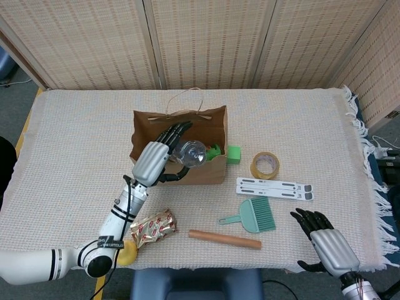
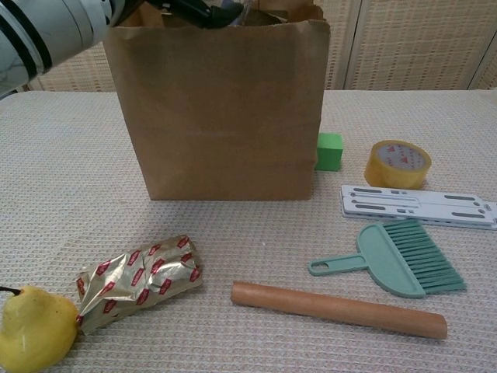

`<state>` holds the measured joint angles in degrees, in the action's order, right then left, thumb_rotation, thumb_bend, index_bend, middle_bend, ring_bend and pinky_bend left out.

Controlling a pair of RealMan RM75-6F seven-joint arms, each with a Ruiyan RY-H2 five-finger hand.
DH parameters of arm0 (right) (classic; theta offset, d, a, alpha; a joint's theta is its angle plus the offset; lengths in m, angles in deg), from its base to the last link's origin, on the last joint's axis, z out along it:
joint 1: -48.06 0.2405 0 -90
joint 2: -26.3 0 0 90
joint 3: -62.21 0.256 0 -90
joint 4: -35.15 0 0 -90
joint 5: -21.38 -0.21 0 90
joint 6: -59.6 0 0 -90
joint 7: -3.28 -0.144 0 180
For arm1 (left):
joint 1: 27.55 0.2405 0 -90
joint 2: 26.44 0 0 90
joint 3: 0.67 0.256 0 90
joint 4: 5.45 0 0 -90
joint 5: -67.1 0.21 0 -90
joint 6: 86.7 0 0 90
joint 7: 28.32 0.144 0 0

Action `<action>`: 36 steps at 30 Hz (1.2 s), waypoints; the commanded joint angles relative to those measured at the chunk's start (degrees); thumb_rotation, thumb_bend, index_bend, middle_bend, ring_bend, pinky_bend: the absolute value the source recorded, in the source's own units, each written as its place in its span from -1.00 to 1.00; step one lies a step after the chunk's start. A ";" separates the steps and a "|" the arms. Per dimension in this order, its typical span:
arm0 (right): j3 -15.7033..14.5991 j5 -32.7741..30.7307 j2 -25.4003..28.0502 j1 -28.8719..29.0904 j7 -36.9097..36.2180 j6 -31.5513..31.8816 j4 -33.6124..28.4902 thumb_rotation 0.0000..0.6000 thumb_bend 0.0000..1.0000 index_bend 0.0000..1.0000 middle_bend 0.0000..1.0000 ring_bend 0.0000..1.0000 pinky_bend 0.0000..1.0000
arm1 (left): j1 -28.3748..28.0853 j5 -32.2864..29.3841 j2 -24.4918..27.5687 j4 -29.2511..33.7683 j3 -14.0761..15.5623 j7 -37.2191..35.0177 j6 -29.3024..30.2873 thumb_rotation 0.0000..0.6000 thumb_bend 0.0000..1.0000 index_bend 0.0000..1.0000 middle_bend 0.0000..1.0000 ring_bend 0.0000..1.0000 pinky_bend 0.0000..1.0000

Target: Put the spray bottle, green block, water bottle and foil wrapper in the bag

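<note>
Left hand [image 1: 159, 159] holds water bottle [image 1: 189, 152] over bag [image 1: 203, 172].

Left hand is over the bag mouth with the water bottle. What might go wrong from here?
The left hand holds the water bottle low in the mouth of the paper bag, close to the front wall; pressing on that wall may tip or crumple the bag. The green block sits right beside the bag, so a sliding bag might push it. The foil wrapper lies against the yellow pear, so grasping it next may drag the pear.
</note>
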<state>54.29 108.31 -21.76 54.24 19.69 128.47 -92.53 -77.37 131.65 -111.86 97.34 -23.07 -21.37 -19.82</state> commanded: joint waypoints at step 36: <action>-0.18 0.26 0.15 -0.20 0.29 0.25 -0.24 1.00 -0.88 -1.00 -1.00 -1.00 -1.00 | -0.66 -10.96 6.97 7.00 -3.49 10.79 3.18 1.00 -0.13 -1.00 -1.00 -1.00 -0.77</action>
<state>54.12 108.57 -21.64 54.05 20.01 128.73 -92.80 -79.56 117.38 -106.48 104.16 -27.81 -9.47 -17.53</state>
